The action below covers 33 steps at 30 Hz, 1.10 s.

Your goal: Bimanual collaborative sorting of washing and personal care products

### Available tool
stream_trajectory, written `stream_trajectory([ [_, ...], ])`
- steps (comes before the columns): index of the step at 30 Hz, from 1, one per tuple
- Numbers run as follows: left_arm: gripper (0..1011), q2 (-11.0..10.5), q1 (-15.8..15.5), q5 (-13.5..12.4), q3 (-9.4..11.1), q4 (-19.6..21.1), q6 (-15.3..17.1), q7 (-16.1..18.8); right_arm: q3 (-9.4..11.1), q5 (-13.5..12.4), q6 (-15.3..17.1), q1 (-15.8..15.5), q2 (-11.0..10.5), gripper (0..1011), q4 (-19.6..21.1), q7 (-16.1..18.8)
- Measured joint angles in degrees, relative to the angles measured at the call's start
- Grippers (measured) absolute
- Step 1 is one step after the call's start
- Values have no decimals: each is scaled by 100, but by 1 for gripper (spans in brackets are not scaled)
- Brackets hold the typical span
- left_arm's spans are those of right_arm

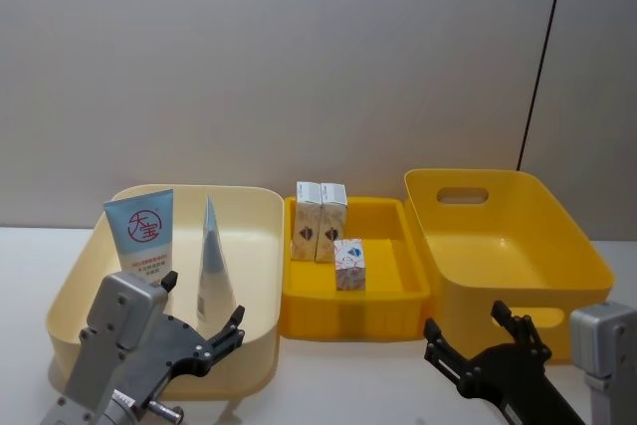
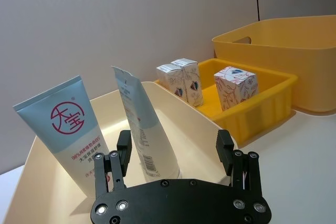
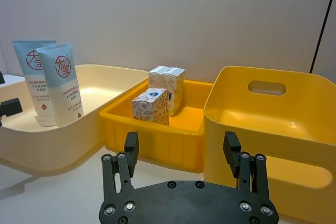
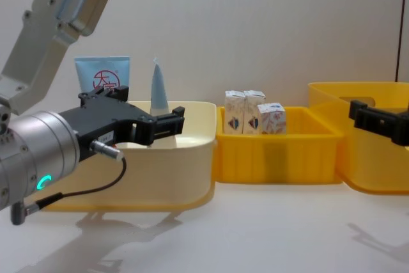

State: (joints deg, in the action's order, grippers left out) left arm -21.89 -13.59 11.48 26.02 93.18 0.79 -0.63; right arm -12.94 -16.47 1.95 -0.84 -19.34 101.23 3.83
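Observation:
Two pale-blue-and-white tubes stand upright in the cream bin [image 1: 75, 291] on the left: one faces me with its red logo [image 1: 142, 231], the other stands edge-on [image 1: 212, 264]. Three small white cartons stand in the small yellow bin [image 1: 348, 314] in the middle, two at the back [image 1: 319, 220] and one nearer [image 1: 349, 264]. My left gripper [image 1: 204, 304] hovers open at the cream bin's near wall, just in front of the tubes [image 2: 139, 114], holding nothing. At the lower right, my right gripper [image 1: 466, 323] is open and empty, in front of the large yellow bin [image 3: 157, 140].
A large yellow bin [image 1: 557, 236] with handle cutouts stands at the right with nothing in it. The three bins sit side by side on a white table [image 1: 348, 385]. A grey wall rises behind them.

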Motion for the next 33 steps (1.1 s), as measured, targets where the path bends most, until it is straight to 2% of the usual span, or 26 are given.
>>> stream_trajectory([
  [33,1003,0,0,0,0,0,0,0,1,0,0,0,0,1001,0,0],
])
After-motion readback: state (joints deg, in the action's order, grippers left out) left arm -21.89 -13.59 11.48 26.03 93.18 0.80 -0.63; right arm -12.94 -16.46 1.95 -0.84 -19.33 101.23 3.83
